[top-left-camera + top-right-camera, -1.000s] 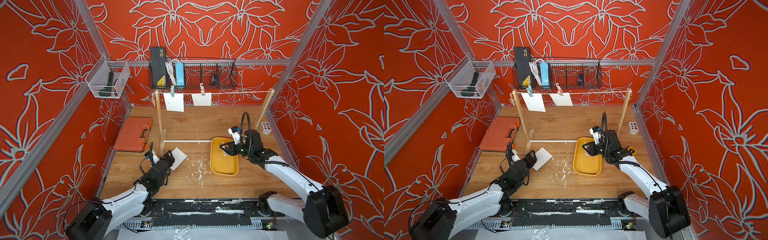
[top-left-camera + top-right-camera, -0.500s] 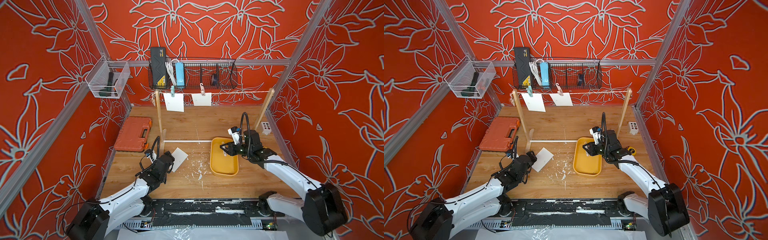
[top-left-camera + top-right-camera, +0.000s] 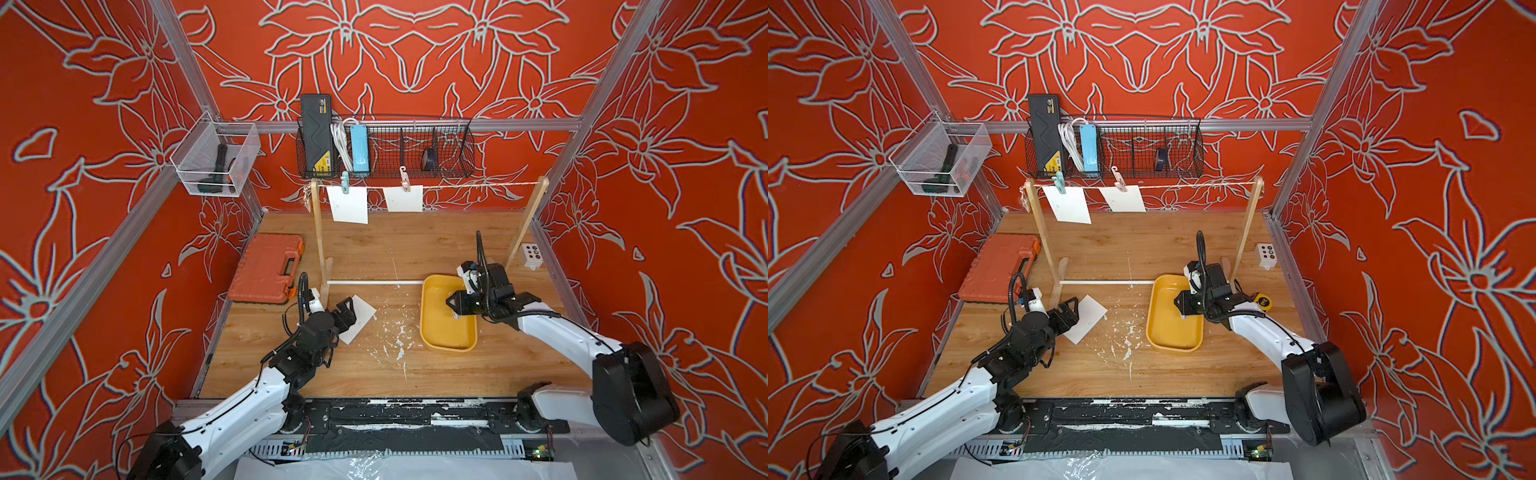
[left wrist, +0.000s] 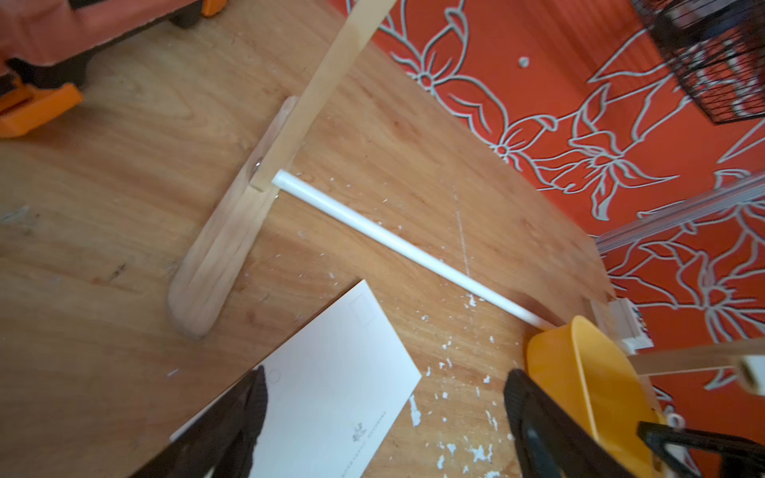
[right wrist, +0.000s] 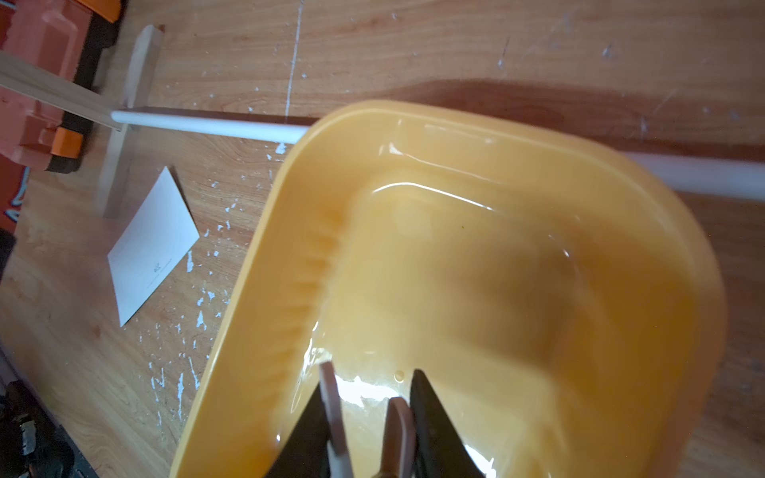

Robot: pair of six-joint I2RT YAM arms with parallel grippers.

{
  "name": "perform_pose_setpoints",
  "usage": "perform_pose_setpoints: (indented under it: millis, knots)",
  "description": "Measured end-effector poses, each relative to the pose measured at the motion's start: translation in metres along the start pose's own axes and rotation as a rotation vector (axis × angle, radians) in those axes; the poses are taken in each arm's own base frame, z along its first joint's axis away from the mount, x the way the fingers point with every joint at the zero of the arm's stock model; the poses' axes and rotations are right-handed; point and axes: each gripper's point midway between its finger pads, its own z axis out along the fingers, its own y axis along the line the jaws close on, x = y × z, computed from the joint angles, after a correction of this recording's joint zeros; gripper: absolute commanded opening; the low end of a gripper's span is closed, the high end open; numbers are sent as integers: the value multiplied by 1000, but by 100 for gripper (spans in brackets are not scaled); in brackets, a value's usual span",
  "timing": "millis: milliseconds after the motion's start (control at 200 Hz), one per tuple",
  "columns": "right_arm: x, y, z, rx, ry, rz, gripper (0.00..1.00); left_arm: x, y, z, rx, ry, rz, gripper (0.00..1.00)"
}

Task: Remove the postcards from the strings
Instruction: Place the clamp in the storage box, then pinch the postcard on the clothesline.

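**A:** The wooden tabletop (image 3: 374, 374) sits between red walls with white flower outlines. How many postcards do you count?

**B:** Three. Two hang at the twelve o'clock end from the one string (image 3: 478, 186), which runs between the left post (image 3: 318, 232) and the right post (image 3: 525, 222). The left hanging postcard (image 3: 349, 205) is under a teal clothespin (image 3: 344, 183), and the right hanging postcard (image 3: 404, 198) is under a pink clothespin (image 3: 402, 178).

**A:** And the third?

**B:** The loose postcard (image 3: 363, 316) lies flat on the wood beside the left post's foot, off the string.

**A:** What about the left gripper?

**B:** The left gripper (image 4: 385, 374) hangs over that card's near corner with its fingers spread wide. No finger touches the paper.

**A:** And the right gripper?

**B:** The right gripper (image 5: 368, 385) is above the single yellow tray (image 3: 446, 336), at three o'clock from the loose postcard. It is pinching the pale clothespin (image 5: 331, 405), the third peg in sight, with both legs against the fingers.

**A:** Anything else?

**B:** One orange tool case (image 3: 266, 268) at ten o'clock from the card. One white rod (image 3: 374, 282) joins the posts' feet.
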Motion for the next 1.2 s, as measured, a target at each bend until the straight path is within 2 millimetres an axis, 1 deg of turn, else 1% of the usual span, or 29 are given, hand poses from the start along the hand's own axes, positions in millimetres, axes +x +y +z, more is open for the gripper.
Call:
perform_pose_setpoints:
  millis: [70, 110, 210, 340, 420, 500, 586, 636, 701, 746, 766, 781, 906, 1061, 1201]
  knots:
    - [4, -5, 4, 24, 17, 6, 42, -2, -7, -2, 37, -3, 10, 88]
    - [6, -7, 5, 37, 24, 10, 48, -2, -10, -3, 54, 0, 17, 88]
    - [7, -10, 6, 59, 33, 18, 57, 3, -14, -1, 68, 32, 46, 88]
    - [3, -10, 2, 71, 26, 21, 57, 8, -24, 3, 92, 74, 81, 88]
    - [-4, -5, -6, 65, 3, 12, 57, 8, -32, 3, 119, 92, 97, 89]
    - [-15, 2, -20, 51, -38, -5, 58, 8, -42, 3, 154, 108, 110, 88]
    - [-31, 15, -38, 27, -97, -38, 60, 9, -54, 2, 208, 123, 125, 85]
    - [-40, 23, -50, 10, -136, -61, 62, 10, -61, 0, 244, 132, 132, 84]
    - [-50, 34, -65, -15, -177, -92, 69, 10, -71, -2, 292, 137, 138, 83]
    - [-56, 42, -75, -32, -204, -115, 76, 8, -78, -4, 329, 134, 143, 84]
    - [-59, 45, -80, -41, -216, -121, 94, 8, -81, -4, 343, 134, 145, 85]
    - [-61, 47, -83, -46, -224, -130, 98, 7, -84, -5, 354, 131, 146, 85]
    - [-70, 67, -107, -107, -275, -171, 98, -2, -111, -11, 450, 108, 173, 89]
    - [-82, 89, -133, -173, -330, -223, 97, -23, -151, -20, 566, 33, 205, 89]
    - [-95, 108, -158, -225, -381, -273, 96, -39, -179, -24, 645, -52, 230, 90]
